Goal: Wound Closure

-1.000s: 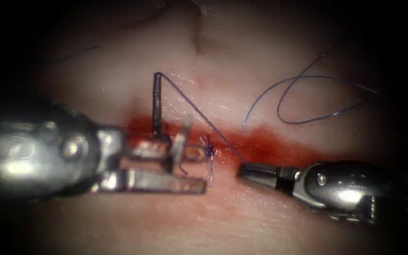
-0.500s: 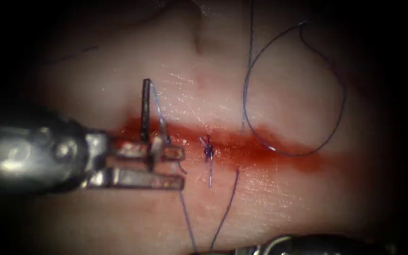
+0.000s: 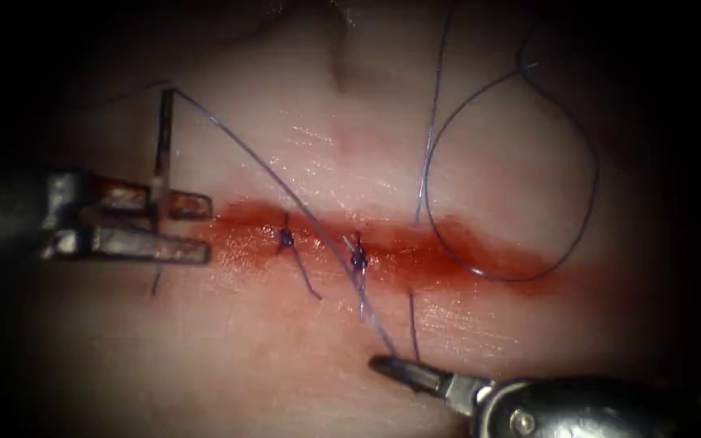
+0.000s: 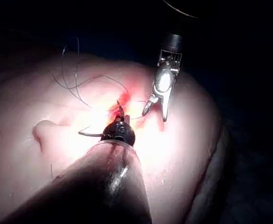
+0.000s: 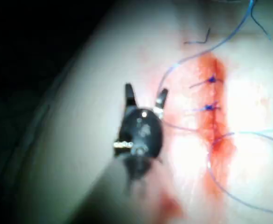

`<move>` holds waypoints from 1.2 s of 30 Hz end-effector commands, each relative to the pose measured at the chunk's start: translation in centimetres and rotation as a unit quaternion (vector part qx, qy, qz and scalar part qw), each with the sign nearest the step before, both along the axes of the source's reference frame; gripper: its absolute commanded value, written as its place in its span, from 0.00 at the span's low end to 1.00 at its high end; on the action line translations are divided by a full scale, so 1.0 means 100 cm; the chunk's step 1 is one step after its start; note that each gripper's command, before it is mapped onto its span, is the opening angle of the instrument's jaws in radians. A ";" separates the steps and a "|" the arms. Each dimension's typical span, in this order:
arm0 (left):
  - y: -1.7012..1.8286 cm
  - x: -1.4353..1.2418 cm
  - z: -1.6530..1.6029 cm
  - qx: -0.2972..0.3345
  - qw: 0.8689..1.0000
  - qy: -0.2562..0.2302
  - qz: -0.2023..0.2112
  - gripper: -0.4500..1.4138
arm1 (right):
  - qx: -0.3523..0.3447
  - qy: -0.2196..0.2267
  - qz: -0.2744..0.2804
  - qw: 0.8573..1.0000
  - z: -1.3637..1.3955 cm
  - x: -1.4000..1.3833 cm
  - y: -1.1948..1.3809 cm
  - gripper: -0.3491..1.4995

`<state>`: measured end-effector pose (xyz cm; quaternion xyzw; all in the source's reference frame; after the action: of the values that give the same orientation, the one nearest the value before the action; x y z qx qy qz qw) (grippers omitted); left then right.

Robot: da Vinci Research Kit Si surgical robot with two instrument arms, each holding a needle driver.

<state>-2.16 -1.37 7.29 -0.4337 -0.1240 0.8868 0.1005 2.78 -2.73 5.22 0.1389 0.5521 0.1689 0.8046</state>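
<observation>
Plainly, the left claw (image 3: 168,225) is clamped across the needle (image 3: 161,146), gripping it past the middle of its curve, toward the point end. The needle stands upright, clear of the tissue (image 3: 229,365) and just off the left end of the cut (image 3: 415,251). Its thread end is up, and the dark piece just below the jaws is a thread tail lying on the skin. If that grip is light, I judge the needle could swivel in the jaws, or a small dip could prick the tissue where no stitch is wanted.

The right claw (image 3: 389,369) sits below the cut with its jaws open, the thread (image 3: 245,154) running by them. The thread runs in a nearly straight line from the needle's top end, down across the cut, to those jaws. On the way it passes between or over two knots (image 3: 358,259) and their short tails, which sit in the red fluid (image 3: 464,259). A strong pull from the left claw might:

- drag the strand against a knot and catch a tail;
- saw at the wound edge;
- strain the joint between thread and needle;
- fray the strand against the right claw's jaws.

Further out, on the right, a slack loop (image 3: 590,203) of thread lies across the cut's right end. It could snag a tool or fall into a tangle.
</observation>
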 end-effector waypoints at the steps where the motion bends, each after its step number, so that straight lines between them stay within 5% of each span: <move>1: -0.0005 -0.0004 0.0007 0.002 1.000 0.001 0.000 0.00 | -0.010 -0.012 0.004 1.000 0.0009 -0.0004 -0.0004 0.78; 19: -0.0001 0.0003 0.0002 0.004 1.000 0.008 -0.009 0.00 | -0.072 -0.094 0.036 0.992 0.0066 -0.0009 0.0016 0.69; 25: -0.0001 0.0003 0.0002 0.004 1.000 0.010 -0.012 0.00 | -0.082 -0.104 0.054 0.990 0.0073 -0.0006 0.0018 0.45; 26: -0.0001 0.0003 0.0002 0.004 1.000 0.010 -0.012 0.00 | -0.085 -0.103 0.052 0.990 0.0075 -0.0005 0.0018 0.29; 27: -0.0001 0.0003 0.0002 0.004 1.000 0.010 -0.012 0.00 | -0.085 -0.103 0.052 0.990 0.0075 -0.0005 0.0018 0.29; 28: -0.0001 0.0003 0.0002 0.004 1.000 0.010 -0.012 0.00 | -0.086 -0.099 0.046 0.990 0.0075 -0.0005 0.0017 0.05; 29: -0.0001 0.0002 0.0003 0.004 1.000 0.010 -0.012 0.00 | -0.086 -0.093 0.037 0.991 0.0075 -0.0006 0.0016 0.00; 36: -0.0003 0.0001 0.0007 0.002 1.000 0.012 -0.013 0.00 | -0.079 -0.085 0.001 0.993 0.0069 -0.0009 0.0009 0.00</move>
<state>-2.10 -1.35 7.32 -0.4242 -0.1166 0.8907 0.1149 2.64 -2.57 5.86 0.0689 0.4948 0.1286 0.8567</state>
